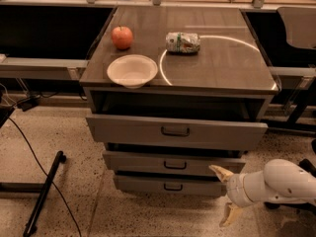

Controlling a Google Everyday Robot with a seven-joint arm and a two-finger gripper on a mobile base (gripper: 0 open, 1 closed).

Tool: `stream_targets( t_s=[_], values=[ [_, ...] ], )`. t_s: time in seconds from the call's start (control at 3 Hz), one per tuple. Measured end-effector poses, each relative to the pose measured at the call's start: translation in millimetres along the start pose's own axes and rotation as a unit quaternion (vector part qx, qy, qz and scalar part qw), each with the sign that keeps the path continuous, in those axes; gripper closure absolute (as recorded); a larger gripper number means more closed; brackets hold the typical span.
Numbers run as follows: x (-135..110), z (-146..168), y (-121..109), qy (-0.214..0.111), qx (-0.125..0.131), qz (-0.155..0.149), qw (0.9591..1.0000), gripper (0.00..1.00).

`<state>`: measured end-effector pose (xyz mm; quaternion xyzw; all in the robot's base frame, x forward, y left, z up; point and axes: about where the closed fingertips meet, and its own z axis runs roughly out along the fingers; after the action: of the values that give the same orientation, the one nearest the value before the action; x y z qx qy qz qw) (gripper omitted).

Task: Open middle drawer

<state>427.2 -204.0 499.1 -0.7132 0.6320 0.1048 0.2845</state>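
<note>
On the desk (222, 63), one container: a white bowl (132, 70) at the front-left corner, touching the front edge, showing only its own pale inside. Behind it, nearer the left edge, one red apple (122, 37). Toward the middle of the back half, one crushed can (183, 42) lying on its side, just inside the top of a thin white ring (161, 66) drawn over the right half of the top.

Under the front edge, three grey drawers, each with one dark loop handle at centre. Top drawer (123, 130), the tallest and widest, pulled well out past the front edge; contents hidden behind its front. The middle drawer (138, 162) directly beneath, between the other two, standing only slightly forward, with a dark gap above; inside not visible. Bottom drawer (143, 184), the narrowest, set furthest back.

Below the front-right corner, one gripper (225, 193) on a white arm (281, 181), fingers spread wide apart and clamped on nothing. Upper finger (220, 172) over the lower right end of the middle drawer's front; contact impossible to tell. Lower finger pointing down at the floor.
</note>
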Motion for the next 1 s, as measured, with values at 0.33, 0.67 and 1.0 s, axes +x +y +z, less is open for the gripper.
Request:
stream_targets(
  t_s=[0.33, 0.67, 1.0],
  values=[
    [5.9, 20.6, -18.3, 0.0, 0.026, -0.005, 0.9997, 0.0],
    [11.7, 35.4, -42.0, 0.002, 0.036, -0.012, 0.9993, 0.0],
    [27.2, 58.9, -61.1, 0.0, 0.027, -0.004, 0.9996, 0.0]
  ],
)
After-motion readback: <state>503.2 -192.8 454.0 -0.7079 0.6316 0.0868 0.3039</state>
